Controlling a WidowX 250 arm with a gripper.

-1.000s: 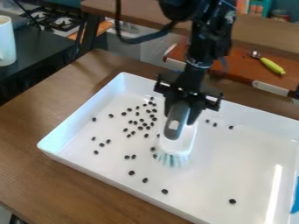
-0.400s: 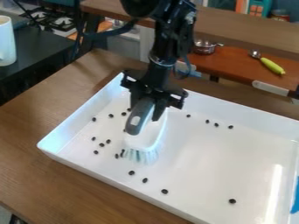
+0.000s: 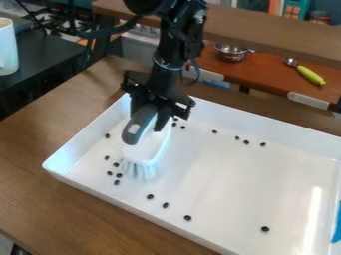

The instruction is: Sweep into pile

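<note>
Brown wooden table [image 3: 53, 214] | white tray [image 3: 226, 174], dark pellets [image 3: 150, 196] scattered | pincer [image 3: 149, 117] — clamped on brush [image 3: 136, 130] by grey handle

No text, label, brand, number or sign can be read. On the jar [image 3: 319, 18] in the upper right corner of the frame, and on the pale patch on the handle of the brush [image 3: 142, 121], left of the frame's centre, any print is too small to tell. Nor can any be made out on the mug [image 3: 8, 47] at the upper left edge.
</note>
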